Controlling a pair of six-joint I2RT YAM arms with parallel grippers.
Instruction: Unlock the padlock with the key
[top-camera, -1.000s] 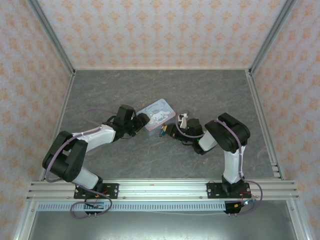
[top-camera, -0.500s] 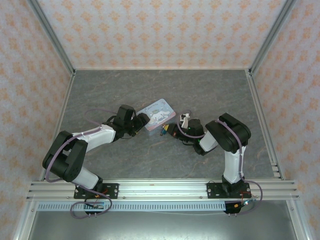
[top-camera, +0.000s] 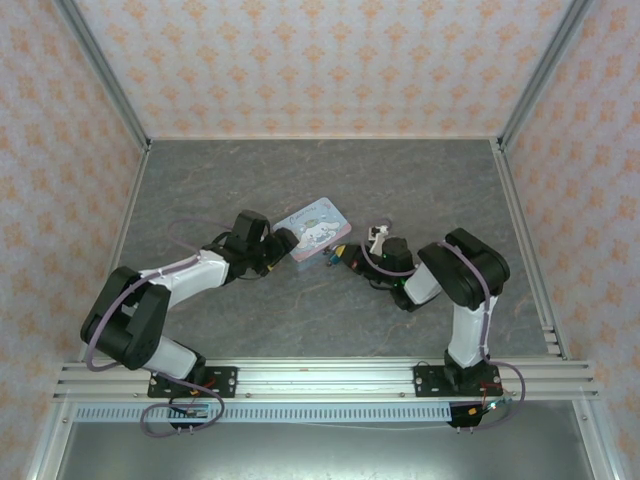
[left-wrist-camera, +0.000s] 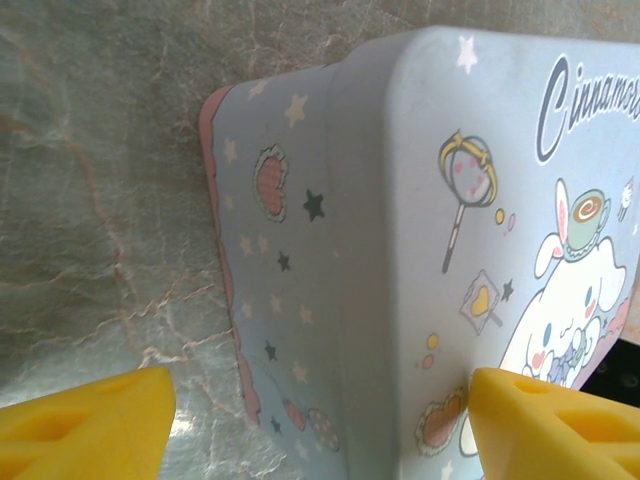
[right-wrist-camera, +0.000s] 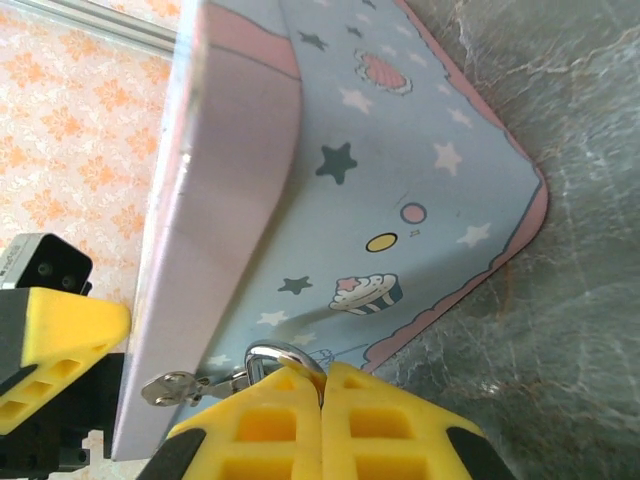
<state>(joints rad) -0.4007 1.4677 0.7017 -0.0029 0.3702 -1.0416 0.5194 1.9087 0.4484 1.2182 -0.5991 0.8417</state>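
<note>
The padlock's silver shackle (right-wrist-camera: 281, 356) hangs through the hasp (right-wrist-camera: 172, 386) on the pale blue cartoon tin (right-wrist-camera: 400, 190). My right gripper (right-wrist-camera: 322, 388) is shut on that shackle, and its yellow fingers hide the lock's body. In the top view the padlock (top-camera: 329, 259) is a tiny blue speck at the right gripper (top-camera: 341, 258) tip, against the tin (top-camera: 318, 225). The key is too small to pick out there. My left gripper (left-wrist-camera: 320, 425) is open, its fingertips (left-wrist-camera: 90, 420) astride the tin's near corner (left-wrist-camera: 330, 260). From above the left gripper (top-camera: 287, 241) is at the tin's left end.
Grey marbled tabletop (top-camera: 330, 180) lies all around the tin. Patterned walls and aluminium posts (top-camera: 100, 75) close in the sides and back. A metal rail (top-camera: 320, 375) carries the arm bases at the near edge.
The right wrist has shifted slightly right and back, its tip still at the tin's near edge. The left arm and the tin have barely moved.
</note>
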